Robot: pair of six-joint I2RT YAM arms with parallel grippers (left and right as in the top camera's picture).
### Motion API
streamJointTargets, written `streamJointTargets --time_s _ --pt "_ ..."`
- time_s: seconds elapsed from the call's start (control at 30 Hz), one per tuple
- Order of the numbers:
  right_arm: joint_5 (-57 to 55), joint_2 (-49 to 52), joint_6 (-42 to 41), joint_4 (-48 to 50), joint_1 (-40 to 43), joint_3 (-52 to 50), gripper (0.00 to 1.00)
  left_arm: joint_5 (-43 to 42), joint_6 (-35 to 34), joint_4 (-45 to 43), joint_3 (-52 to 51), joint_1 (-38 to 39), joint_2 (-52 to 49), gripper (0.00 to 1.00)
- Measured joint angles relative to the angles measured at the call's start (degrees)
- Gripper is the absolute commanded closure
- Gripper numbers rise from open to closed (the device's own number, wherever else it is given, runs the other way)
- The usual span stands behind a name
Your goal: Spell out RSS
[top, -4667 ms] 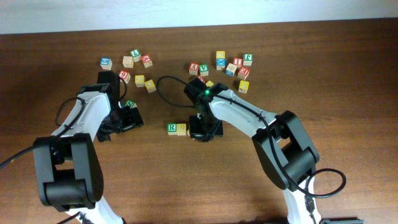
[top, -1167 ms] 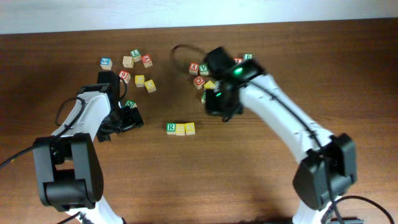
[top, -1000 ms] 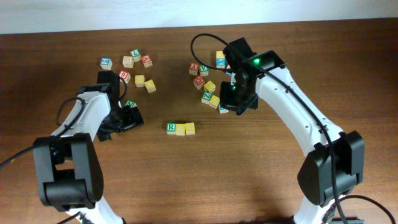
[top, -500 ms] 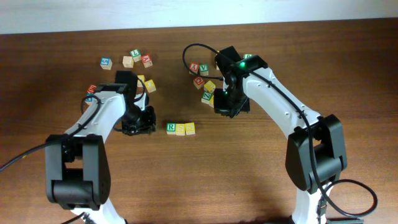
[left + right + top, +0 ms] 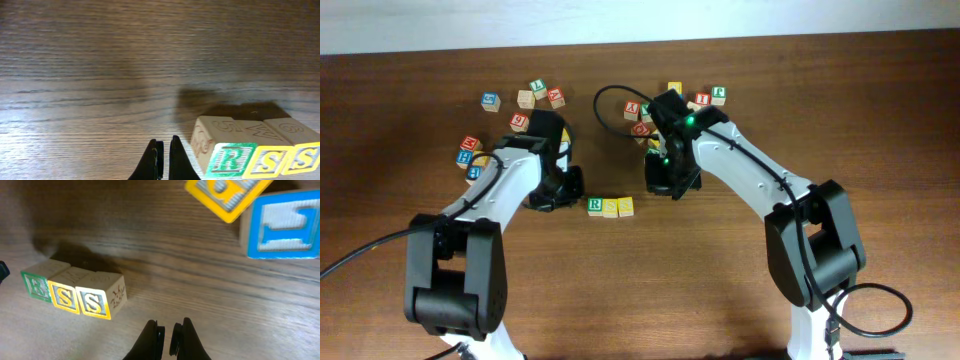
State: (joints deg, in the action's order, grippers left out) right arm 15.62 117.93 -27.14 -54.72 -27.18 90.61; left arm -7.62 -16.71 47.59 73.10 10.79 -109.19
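While both arms fold in toward the middle of the overhead frame, the RSS row (image 5: 610, 207) lies at centre on the desk (image 5: 720, 290). Its green R cube (image 5: 229, 160) and two yellow S cubes touch side by side in a straight line.

The left arm rises from the lower left with its elbow crooked and its forearm angled right. The left pincer (image 5: 570, 190) points down just left of the R, clenched on nothing and not touching the cube.

The right arm runs diagonally up from the lower right, its wrist dipped toward the desk. The right pincer (image 5: 670, 186) sits up and right of the row, near it, clenched and empty.

A blue-faced cube (image 5: 280, 227) and a yellow-faced cube (image 5: 227, 195) fill the upper right of the right wrist view.
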Motion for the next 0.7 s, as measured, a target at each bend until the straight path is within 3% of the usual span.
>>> streamJointTargets --time_s 0.37,0.7 --pt "6.2 0.1 -3.8 14.2 -0.3 -9.5 0.96 0.8 0.0 -1.0 -0.4 0.1 0.0 1.0" --pt "7.9 0.2 -5.1 15.0 -0.8 -10.0 0.96 -1.6 0.0 -3.1 -2.0 0.1 -0.1 1.0"
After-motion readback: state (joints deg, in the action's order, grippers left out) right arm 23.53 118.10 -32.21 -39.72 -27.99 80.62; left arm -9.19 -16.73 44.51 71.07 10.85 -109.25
